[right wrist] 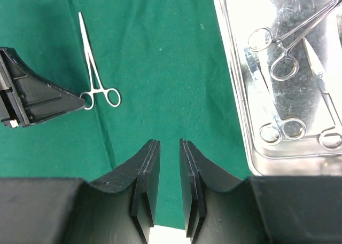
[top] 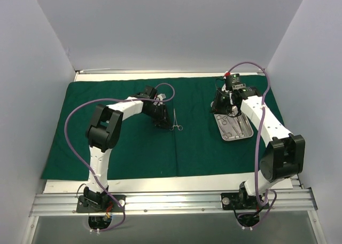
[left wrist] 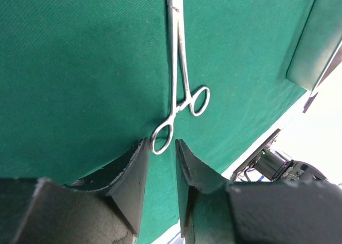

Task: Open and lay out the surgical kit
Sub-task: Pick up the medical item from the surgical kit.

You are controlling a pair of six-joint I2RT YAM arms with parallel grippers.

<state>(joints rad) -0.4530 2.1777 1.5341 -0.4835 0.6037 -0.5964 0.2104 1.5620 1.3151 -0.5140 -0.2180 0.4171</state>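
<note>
The dark green drape point(top: 133, 142) lies spread flat over the table. One pair of ring-handled forceps point(top: 176, 120) rests on it near the middle. My left gripper point(top: 163, 122) sits low beside them. In the left wrist view its jaws point(left wrist: 160, 145) are open by a narrow gap, and one forceps ring point(left wrist: 162, 137) lies just ahead of the tips, not gripped. The steel tray point(top: 218, 125) sits on the drape at the right, with several silver instruments point(right wrist: 283, 41) in it. My right gripper point(top: 220, 108) hovers left of the tray. Its jaws point(right wrist: 168, 145) are open and hold nothing.
White walls close in the back and both sides. A white table strip point(top: 160, 185) runs along the drape's near edge, in front of the arm bases. In the right wrist view the left arm's finger point(right wrist: 32, 97) touches the forceps point(right wrist: 96, 68) at the ring end.
</note>
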